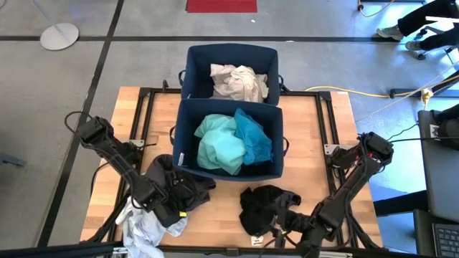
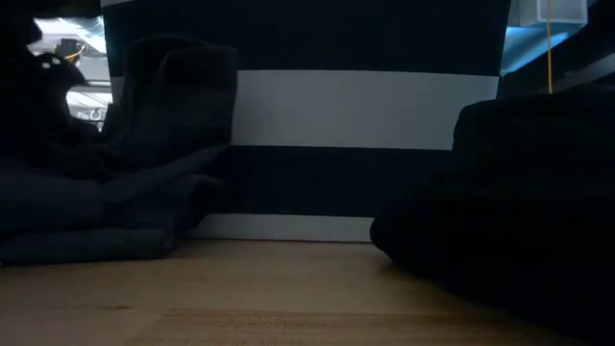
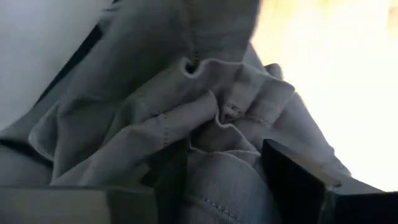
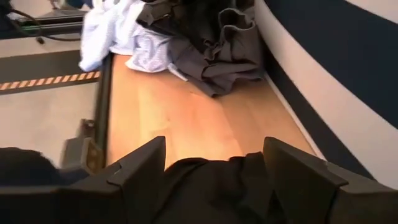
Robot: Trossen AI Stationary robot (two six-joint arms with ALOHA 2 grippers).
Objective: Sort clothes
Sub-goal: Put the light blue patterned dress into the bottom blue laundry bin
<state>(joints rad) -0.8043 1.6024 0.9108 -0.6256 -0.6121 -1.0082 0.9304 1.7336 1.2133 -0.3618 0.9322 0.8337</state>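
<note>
A dark grey garment (image 1: 179,188) lies bunched on the table's near left, with a white garment (image 1: 143,228) beside it at the near edge. My left gripper (image 1: 172,204) is open, low over the grey garment, and grey folds (image 3: 211,118) fill its wrist view. A black garment (image 1: 267,206) lies in a heap near the table's near middle. My right gripper (image 1: 284,228) is open at the heap's near right side, well above the table. The near navy bin (image 1: 188,166) holds turquoise (image 1: 219,143) and teal-blue (image 1: 254,136) clothes. The far bin (image 1: 195,72) holds cream clothes (image 1: 238,82). My left gripper has its open fingers (image 3: 171,180) set into the bunched grey garment from above, with a raised fold (image 3: 227,171) between them. The garment rests on the table. My right gripper's open fingers (image 4: 292,171) stand on either side of the black garment's edge (image 4: 214,186); I cannot tell whether they touch it.
The two navy bins stand one behind the other along the table's middle; the near bin's white-striped wall (image 2: 365,106) rises just behind both garments. Bare wood (image 4: 186,118) lies between the black heap and the grey and white garments (image 4: 118,31). A person's legs (image 1: 423,21) show beyond the far right.
</note>
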